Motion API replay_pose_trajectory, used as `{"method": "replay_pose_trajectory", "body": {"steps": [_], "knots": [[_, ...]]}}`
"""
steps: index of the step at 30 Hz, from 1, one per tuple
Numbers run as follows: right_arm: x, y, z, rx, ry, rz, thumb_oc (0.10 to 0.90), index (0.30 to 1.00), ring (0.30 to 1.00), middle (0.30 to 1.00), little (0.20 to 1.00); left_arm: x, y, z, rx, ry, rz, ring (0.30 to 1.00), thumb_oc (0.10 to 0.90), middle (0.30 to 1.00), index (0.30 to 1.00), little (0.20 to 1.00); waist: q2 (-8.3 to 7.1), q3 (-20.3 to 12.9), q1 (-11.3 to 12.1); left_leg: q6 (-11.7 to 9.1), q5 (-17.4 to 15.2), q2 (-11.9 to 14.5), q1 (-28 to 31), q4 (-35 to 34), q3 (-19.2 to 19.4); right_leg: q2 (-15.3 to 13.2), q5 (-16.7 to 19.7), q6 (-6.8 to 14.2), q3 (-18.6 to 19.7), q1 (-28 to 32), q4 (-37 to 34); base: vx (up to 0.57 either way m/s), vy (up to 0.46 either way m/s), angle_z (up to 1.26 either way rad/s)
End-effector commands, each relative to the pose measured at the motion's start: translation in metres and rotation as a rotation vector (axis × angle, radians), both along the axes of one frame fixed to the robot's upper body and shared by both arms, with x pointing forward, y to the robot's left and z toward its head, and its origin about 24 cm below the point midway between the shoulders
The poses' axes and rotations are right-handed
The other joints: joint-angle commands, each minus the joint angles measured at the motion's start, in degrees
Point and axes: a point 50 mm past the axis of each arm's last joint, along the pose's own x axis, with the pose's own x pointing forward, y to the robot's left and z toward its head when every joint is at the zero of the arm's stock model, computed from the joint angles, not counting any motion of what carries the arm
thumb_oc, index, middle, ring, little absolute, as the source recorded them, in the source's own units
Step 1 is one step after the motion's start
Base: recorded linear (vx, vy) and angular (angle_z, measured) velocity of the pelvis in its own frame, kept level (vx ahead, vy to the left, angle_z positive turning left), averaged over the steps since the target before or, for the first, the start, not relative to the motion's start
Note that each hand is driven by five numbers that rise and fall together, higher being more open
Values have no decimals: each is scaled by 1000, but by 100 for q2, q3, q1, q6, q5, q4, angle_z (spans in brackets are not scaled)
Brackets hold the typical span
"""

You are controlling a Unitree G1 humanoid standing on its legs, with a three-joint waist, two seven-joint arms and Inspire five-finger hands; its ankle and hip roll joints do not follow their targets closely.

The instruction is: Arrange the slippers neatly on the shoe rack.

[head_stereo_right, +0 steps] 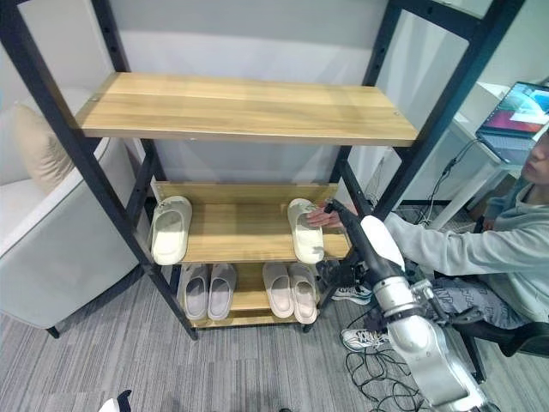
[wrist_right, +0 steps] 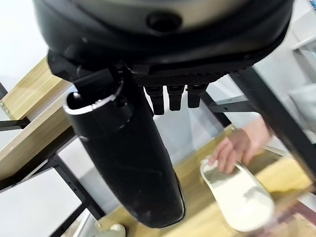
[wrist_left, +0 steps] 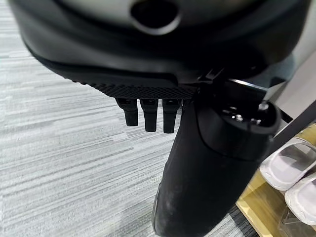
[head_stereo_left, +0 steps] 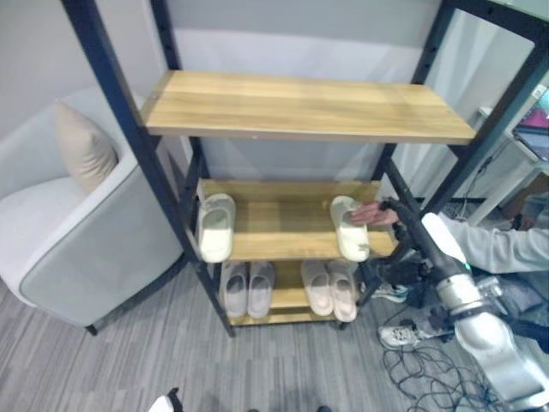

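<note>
Two pairs are sitting on the bottom shelf (head_stereo_right: 249, 300). On the middle shelf (head_stereo_right: 244, 227), a person's hand (head_stereo_right: 324, 216) is touching the right-edge slipper (head_stereo_right: 304, 230); the left-edge slipper (head_stereo_right: 170, 228) is waiting far apart. The right hand (wrist_right: 170, 96) is holding nothing, fingers relaxed, as is the left hand (wrist_left: 148, 116).

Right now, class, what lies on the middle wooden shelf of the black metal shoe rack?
The middle wooden shelf holds two cream slippers: the left cream slipper and the right cream slipper, far apart. A person's hand rests on the right one, covering part of its heel.

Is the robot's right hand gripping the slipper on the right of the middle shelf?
No: a person's hand touches that slipper; the right hand is apart from it.
</note>
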Motion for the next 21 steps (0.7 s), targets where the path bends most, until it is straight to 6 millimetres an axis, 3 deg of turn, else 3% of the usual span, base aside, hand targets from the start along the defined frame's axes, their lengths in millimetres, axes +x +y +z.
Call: {"method": "replay_pose_trajectory", "body": {"steps": [1,6,9,11,18,21], "knots": [[20,-1,57,16,-243,12,800,900,900,900,900,25,-10,2,-15,-66,-55,900,800,900,900,900,77,40,163,-110,-400,-19,-19,-8,-106,-12,-631,321,-106,328,40,-9,10,8],[56,-16,77,-63,-248,-55,800,900,900,900,900,35,-24,3,-67,-106,-107,900,800,900,900,900,47,96,298,-98,-321,-31,-277,-8,-168,6,-587,312,-118,92,40,-11,10,1],[62,-16,80,-65,-247,-61,800,900,900,900,900,37,-26,3,-75,-115,-115,900,800,900,900,900,50,103,309,-97,-307,-35,-317,-8,-175,16,-579,306,-106,56,40,-7,6,1],[80,-20,99,-36,-268,-67,800,900,900,900,900,44,-29,5,-111,-147,-131,900,800,900,900,900,49,149,358,-102,-247,-31,-498,-8,-202,25,-547,294,-82,-111,40,-16,12,-3],[105,-29,134,-96,-295,-108,800,900,900,900,900,56,-32,10,-175,-206,-160,900,800,900,900,900,52,281,448,-118,-144,-42,-749,-8,-249,37,-487,284,-87,-323,40,-18,11,1],[107,-27,137,-115,-300,-106,800,900,900,900,900,56,-33,10,-188,-205,-157,900,800,900,900,900,61,299,453,-116,-129,-45,-774,-8,-273,40,-482,281,-100,-340,40,6,5,4]]}}
